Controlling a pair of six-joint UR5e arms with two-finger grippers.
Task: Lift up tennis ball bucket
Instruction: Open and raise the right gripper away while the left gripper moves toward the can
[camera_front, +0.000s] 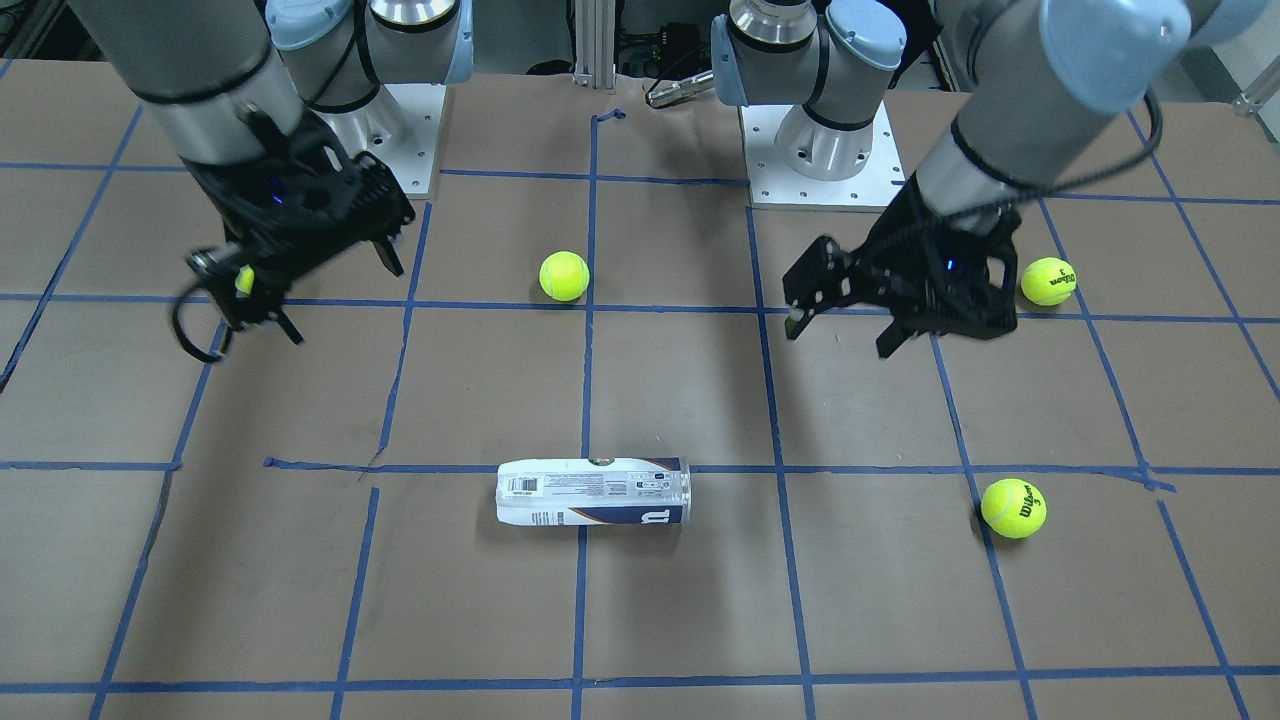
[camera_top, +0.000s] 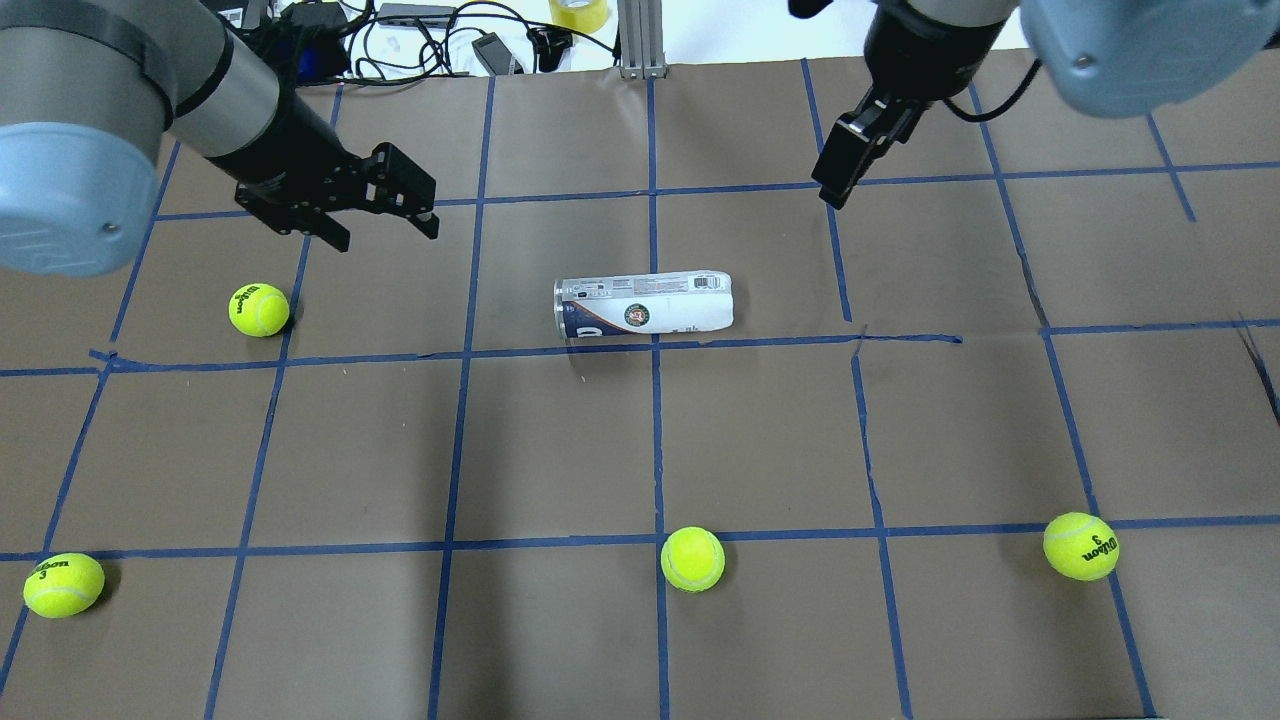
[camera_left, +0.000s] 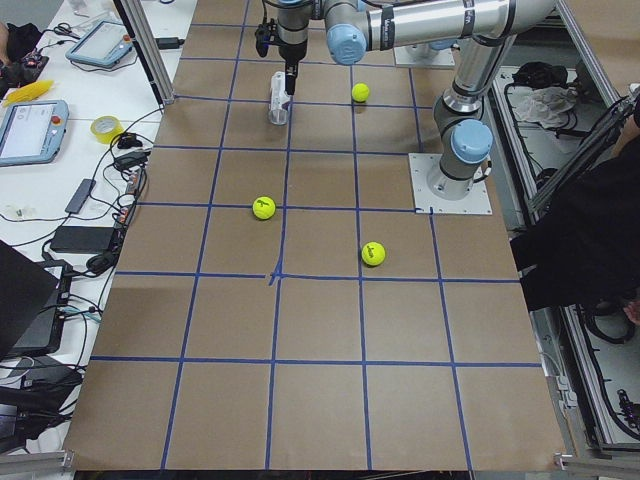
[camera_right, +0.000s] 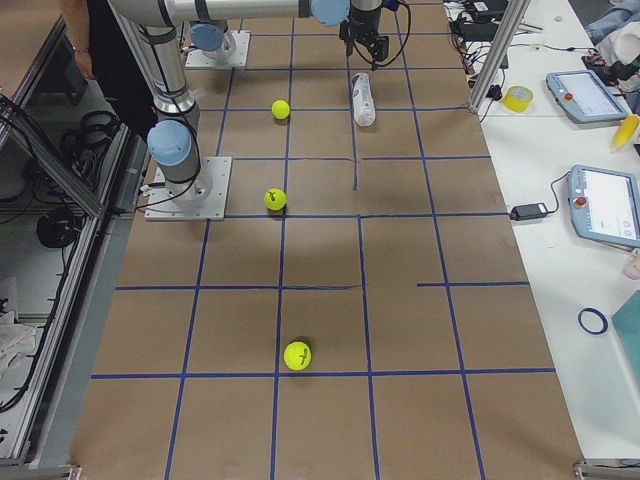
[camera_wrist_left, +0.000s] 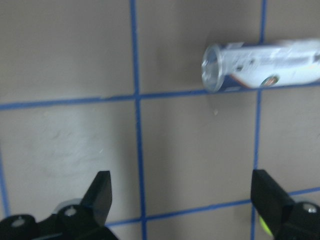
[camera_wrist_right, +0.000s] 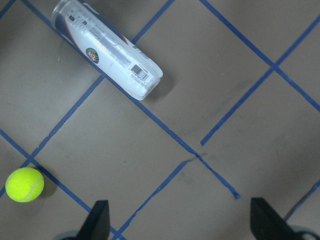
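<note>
You have the slim clear-plastic tennis ball bucket with the white and navy label (camera_top: 643, 305) lying on its side on the brown paper-covered table with its blue tape grid (camera_top: 560, 450). It sits near the middle of the table, just beyond one blue tape line and straddling another that crosses it. Its silvery-rimmed clear end points toward the robot's left side, and its white end with the barcode points toward the right. Nothing touches it.

Your left black two-finger gripper (camera_top: 385, 232) hangs above the table on the bucket's rimmed-end side, well apart from it, with its jaws spread wide and nothing between them. In the left wrist view you see the bucket's round rim ahead of the two fingers (camera_wrist_left: 100, 192).

Your right black two-finger gripper (camera_front: 340, 300) hangs above the table off the bucket's other end, also well apart from it. Its jaws are likewise wide apart and empty, as the right wrist view shows.

Four yellow-green tennis balls lie scattered on the paper: one (camera_top: 259, 309) close below the left gripper, one (camera_top: 63, 584) at the robot's near left, one (camera_top: 692, 559) near the centre line on the robot's side of the bucket, and one (camera_top: 1080, 546) at the near right.
</note>
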